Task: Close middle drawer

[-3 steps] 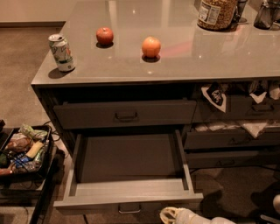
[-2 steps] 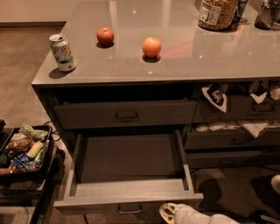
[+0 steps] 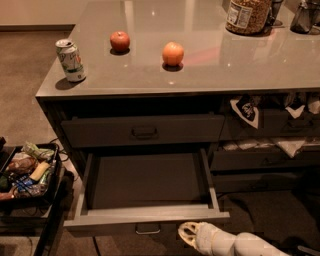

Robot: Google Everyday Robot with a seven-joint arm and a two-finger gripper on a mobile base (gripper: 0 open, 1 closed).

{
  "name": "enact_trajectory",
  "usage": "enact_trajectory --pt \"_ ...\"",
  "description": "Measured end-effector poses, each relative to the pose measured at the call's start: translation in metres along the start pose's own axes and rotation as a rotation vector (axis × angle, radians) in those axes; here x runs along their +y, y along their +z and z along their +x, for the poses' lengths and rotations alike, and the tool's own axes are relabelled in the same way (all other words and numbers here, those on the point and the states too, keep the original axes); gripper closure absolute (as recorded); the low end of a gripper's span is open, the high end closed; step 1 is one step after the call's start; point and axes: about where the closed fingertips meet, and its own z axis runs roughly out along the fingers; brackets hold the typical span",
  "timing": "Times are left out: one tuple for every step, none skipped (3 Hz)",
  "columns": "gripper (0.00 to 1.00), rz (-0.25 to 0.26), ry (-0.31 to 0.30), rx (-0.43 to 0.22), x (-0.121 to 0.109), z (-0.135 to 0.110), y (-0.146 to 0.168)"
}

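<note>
While you are looking down over the counter (image 3: 210, 65), the middle drawer (image 3: 147, 182) is standing pulled far out from the cabinet, directly under the shut upper drawer (image 3: 142, 131). It is showing you a wide, long, plain box in dark grey-brown wood, with nothing lying on its floor. Its flat front (image 3: 100, 224) is facing the bottom edge of the view, and the small silvery pull handle (image 3: 148, 229) is sitting at the centre of that front. The gripper (image 3: 192, 235), pale cream, is lying low at the bottom edge, just right of the handle and just in front of the drawer front; you cannot tell whether it is touching the wood, but it is closed. On the counter, a soda can (image 3: 70, 60) is standing near the left corner, with a red apple (image 3: 120, 41) and an orange (image 3: 173, 53) to its right and a jar (image 3: 247, 15) at the back. A tray of snacks (image 3: 27, 170) is sitting left of the cabinet.
</note>
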Motion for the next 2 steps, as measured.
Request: enact_trajectory --pt "1.00 0.010 -0.005 -0.018 -0.017 0.003 0.015" --pt "1.00 0.041 0.024 -0.026 -0.033 0.021 0.030"
